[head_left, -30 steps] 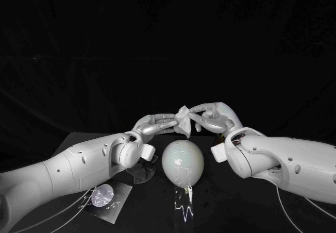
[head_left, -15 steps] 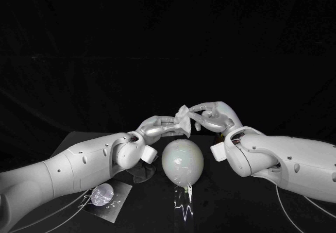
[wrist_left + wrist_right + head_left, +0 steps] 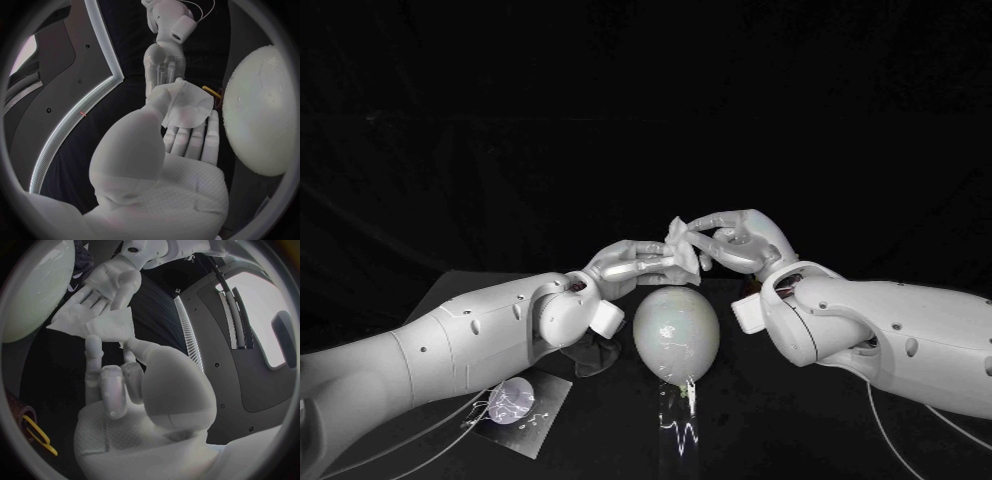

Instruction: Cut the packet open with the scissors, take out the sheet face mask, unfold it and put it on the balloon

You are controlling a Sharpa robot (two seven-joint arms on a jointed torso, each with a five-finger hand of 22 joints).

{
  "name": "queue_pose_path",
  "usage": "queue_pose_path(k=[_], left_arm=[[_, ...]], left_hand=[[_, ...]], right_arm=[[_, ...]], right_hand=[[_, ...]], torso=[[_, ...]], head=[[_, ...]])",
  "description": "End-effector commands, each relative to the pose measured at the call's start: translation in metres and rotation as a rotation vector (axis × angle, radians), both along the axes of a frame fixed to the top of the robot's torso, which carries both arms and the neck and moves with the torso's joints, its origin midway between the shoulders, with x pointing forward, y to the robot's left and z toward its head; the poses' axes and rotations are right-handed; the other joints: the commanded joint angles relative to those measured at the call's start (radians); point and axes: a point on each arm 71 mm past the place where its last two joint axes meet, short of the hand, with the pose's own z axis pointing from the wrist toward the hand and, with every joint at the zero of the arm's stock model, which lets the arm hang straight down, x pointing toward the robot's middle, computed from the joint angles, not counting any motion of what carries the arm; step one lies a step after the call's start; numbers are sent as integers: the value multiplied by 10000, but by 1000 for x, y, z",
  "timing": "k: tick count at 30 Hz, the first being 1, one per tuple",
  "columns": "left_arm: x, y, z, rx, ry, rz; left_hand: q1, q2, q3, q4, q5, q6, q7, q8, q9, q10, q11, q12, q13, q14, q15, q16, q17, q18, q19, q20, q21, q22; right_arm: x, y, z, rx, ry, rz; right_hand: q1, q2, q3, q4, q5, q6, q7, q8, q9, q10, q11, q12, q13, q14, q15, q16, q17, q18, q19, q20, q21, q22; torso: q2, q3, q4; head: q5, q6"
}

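A folded white sheet mask (image 3: 682,245) hangs in the air just above the pale egg-shaped balloon (image 3: 676,335), which stands at the table's middle. My left hand (image 3: 639,262) holds the mask's lower edge, thumb pressing it onto the fingers (image 3: 187,137). My right hand (image 3: 740,240) pinches its upper edge from the other side. In the left wrist view, the mask (image 3: 184,107) lies between my thumb and the right hand (image 3: 164,65), beside the balloon (image 3: 262,110). The right wrist view shows the mask (image 3: 103,325) between my right hand (image 3: 119,385) and left hand (image 3: 109,287).
The cut packet (image 3: 516,405) lies flat on the table at the front left, under my left arm. Yellow-handled scissors (image 3: 34,432) stand in a brown cup near the balloon (image 3: 34,290); their handle (image 3: 212,92) is visible past the mask.
My left hand has moved up and right, closing in on the mask's lower edge. The mask is more bunched between the two hands. The right hand and balloon have stayed put.
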Motion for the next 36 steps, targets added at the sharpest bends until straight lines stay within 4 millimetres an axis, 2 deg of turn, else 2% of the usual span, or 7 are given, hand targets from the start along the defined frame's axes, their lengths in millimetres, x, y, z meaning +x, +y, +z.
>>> queue_pose_path(k=[1, 5, 10, 16, 24, 34, 36], left_arm=[[0, -3, 1, -239, 232, -88], [3, -2, 0, -176, 327, 172], [5, -2, -1, -86, 397, 437], [7, -2, -2, 7, 412, 672], [7, -3, -1, -241, 347, 548], [1, -9, 2, -804, 372, -403], [0, -9, 2, -878, 421, -581]], left_hand=[[63, 109, -59, 22, -19, -21, 62, -49, -26, 56, 86, -66, 6, 116, 3, -77, -17, -198, 102, 26, 67, -24], [82, 196, -47, 42, -19, 133, 96, -24, -48, 440, 172, 37, 42, 342, 0, -72, -8, -201, 200, 19, 84, -42], [114, 258, 11, 80, -18, 495, 159, 62, -83, 920, -12, 100, 40, 855, -172, 50, 76, -90, 521, 3, 211, -26], [128, 191, -29, 80, -23, 298, -129, -171, -259, 456, 261, -333, -10, 308, 89, -455, -85, -178, 275, 14, -8, -175], [208, 196, -159, 19, -23, 105, -247, -353, -406, -119, -378, -563, -8, -316, 170, -1027, -316, -186, -1041, -11, -376, -473], [291, 204, -233, -82, -25, 122, -346, -402, -469, -289, -502, -578, -13, -268, 21, -1149, -360, -72, -1381, -18, -417, -549], [231, 166, -332, -78, -24, -19, -452, -499, -517, -520, -641, -595, -22, -535, 133, -1296, -430, -214, -1371, 48, -391, -545]], right_arm=[[-3, 3, 1, 92, -34, 269], [-5, 4, 1, 179, 50, 313], [-6, 5, 2, 281, 136, 356], [-8, 6, 2, 373, 183, 419], [-7, 6, 2, 443, 253, 436], [-4, 9, 3, 486, 207, 404], [-4, 9, 3, 496, 193, 401]], right_hand=[[-12, 81, 52, -34, 32, 56, 3, 32, 19, 285, 16, 43, 1134, 381, -8, 32, 1228, 67, -8, 36, 32, 244], [-11, 81, 53, -37, 31, 55, 3, 33, 19, 286, 16, 44, 1135, 380, -8, 30, 1225, 66, -6, 36, 37, 246], [-11, 81, 53, -37, 31, 55, 3, 33, 19, 286, 16, 44, 1135, 380, -8, 30, 1225, 66, -6, 36, 37, 246], [-7, 81, 59, -48, 31, 54, 2, 35, 21, 287, 16, 46, 1136, 380, -8, 31, 1226, 67, -8, 37, 37, 246], [-7, 81, 59, -48, 31, 54, 2, 35, 21, 287, 16, 46, 1136, 380, -8, 31, 1226, 67, -8, 37, 37, 246], [-2, 83, 69, -67, 32, 51, 3, 39, 24, 283, 16, 38, 1130, 378, -8, 31, 1223, 67, -9, 37, 42, 249], [-2, 83, 69, -67, 32, 51, 3, 39, 24, 283, 16, 38, 1130, 378, -8, 31, 1223, 67, -9, 37, 42, 249]], torso=[[-6, 5, -18], [-11, 6, -14], [-10, 16, -2], [-4, 1, -12], [-1, -4, 4], [-2, 2, 6], [-6, 4, 3]], head=[[-17, 38], [-26, 58], [-38, 93], [-60, 153], [-61, 151], [-62, 173], [-66, 175]])
